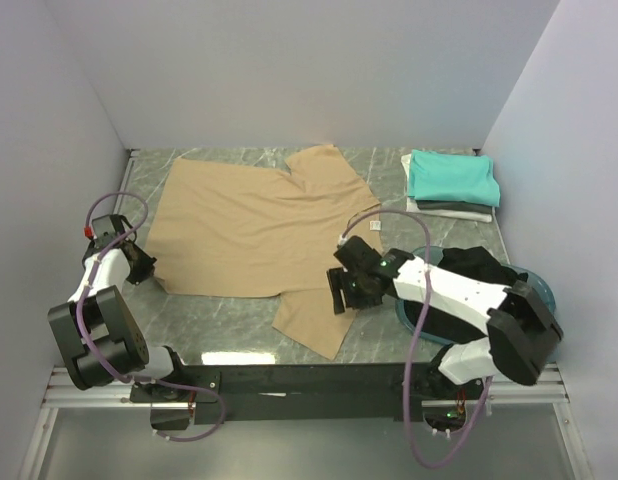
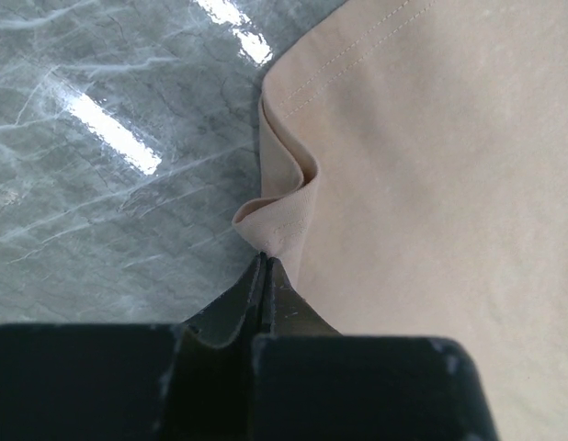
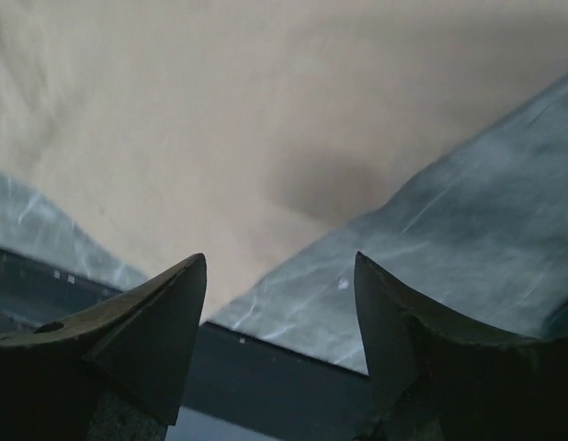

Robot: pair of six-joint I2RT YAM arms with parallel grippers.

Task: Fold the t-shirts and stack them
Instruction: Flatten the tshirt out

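Grey marbled table [image 1: 239,340] carries the tan t-shirt [image 1: 249,225], spread out but skewed, with one sleeve trailing toward the near edge. The left gripper [image 2: 266,265] has its fingers pressed together on the hem at the shirt's near-left corner, a small fold of cloth bunched just ahead of the tips. The right gripper [image 3: 279,266] hovers with fingers wide apart above the trailing sleeve, holding nothing. To fold cleanly, it should probably pinch the cloth's edge rather than its middle, so both arms can lift together without dragging wrinkles. A folded teal t-shirt [image 1: 451,175] tops the stack at far right. A black t-shirt [image 1: 479,262] sits in the teal basin [image 1: 547,290].
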